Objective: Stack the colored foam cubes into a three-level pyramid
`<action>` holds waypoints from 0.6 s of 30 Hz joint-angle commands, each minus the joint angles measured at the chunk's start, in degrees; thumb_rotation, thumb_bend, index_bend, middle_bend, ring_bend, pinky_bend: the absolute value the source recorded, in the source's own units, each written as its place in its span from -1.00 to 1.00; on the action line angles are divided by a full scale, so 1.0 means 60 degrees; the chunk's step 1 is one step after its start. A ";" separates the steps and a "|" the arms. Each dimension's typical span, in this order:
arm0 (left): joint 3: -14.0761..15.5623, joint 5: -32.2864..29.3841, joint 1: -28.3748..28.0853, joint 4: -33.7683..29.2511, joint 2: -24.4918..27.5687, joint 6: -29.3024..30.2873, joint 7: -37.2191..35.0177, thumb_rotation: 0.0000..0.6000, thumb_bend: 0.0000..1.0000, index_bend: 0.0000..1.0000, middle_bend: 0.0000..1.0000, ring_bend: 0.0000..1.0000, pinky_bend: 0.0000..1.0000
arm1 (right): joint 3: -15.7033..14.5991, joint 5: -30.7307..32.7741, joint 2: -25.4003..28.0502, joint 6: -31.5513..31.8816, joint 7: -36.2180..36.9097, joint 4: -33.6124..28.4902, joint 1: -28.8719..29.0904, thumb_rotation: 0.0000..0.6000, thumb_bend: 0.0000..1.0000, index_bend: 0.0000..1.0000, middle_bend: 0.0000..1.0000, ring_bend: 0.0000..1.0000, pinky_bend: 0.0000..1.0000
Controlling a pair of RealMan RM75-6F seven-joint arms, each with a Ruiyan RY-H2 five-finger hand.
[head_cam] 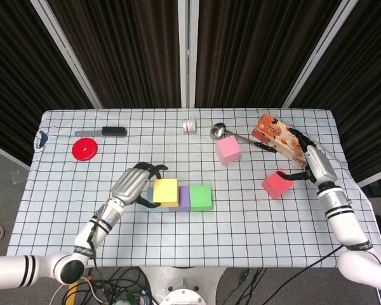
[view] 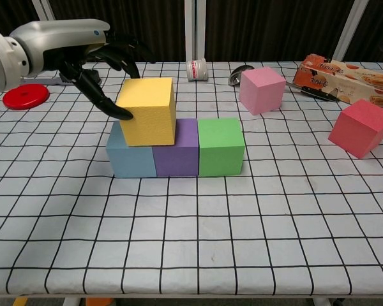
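Note:
My left hand (view: 92, 56) (head_cam: 134, 183) grips the yellow cube (view: 147, 110) (head_cam: 166, 192), thumb on its front face and fingers behind its top edge. The cube sits across the blue cube (view: 128, 160) and the purple cube (view: 177, 155), slightly turned. The green cube (view: 221, 146) (head_cam: 200, 197) closes that row on the right. A pink cube (view: 262, 90) (head_cam: 228, 150) stands farther back, and a red cube (view: 362, 127) (head_cam: 277, 185) lies tilted at the right. My right hand (head_cam: 307, 154), seen only in the head view, hovers beside the red cube with fingers apart and nothing in them.
An orange snack box (view: 345, 79) lies at the back right under my right hand, with a metal ladle (head_cam: 218, 131) beside it. A small white roll (view: 198, 69) stands at the back centre. A red disc (head_cam: 84, 149) and a black-handled tool (head_cam: 105, 132) lie at the back left.

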 commanded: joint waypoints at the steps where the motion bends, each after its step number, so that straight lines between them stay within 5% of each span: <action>1: 0.0009 -0.0056 -0.0015 0.0044 0.0012 -0.0061 -0.0029 1.00 -0.61 -0.61 0.12 -0.58 -0.71 | 0.0006 0.0012 -0.0004 -0.0004 -0.0010 0.0003 0.0005 1.00 -0.85 -1.00 -0.90 -1.00 -1.00; 14: 0.0053 -0.0119 -0.0082 0.0165 0.0044 -0.0289 -0.0176 1.00 -0.61 -0.61 0.11 -0.58 -0.71 | 0.0002 0.0072 -0.0044 -0.0074 -0.0045 0.0051 0.0031 1.00 -0.85 -1.00 -0.90 -1.00 -1.00; 18: 0.0115 -0.0107 -0.0079 0.0177 0.0031 -0.0319 -0.0183 1.00 -0.61 -0.61 -0.02 -0.58 -0.71 | 0.0005 0.0073 -0.0054 -0.0076 -0.0039 0.0050 0.0028 1.00 -0.85 -1.00 -0.90 -1.00 -1.00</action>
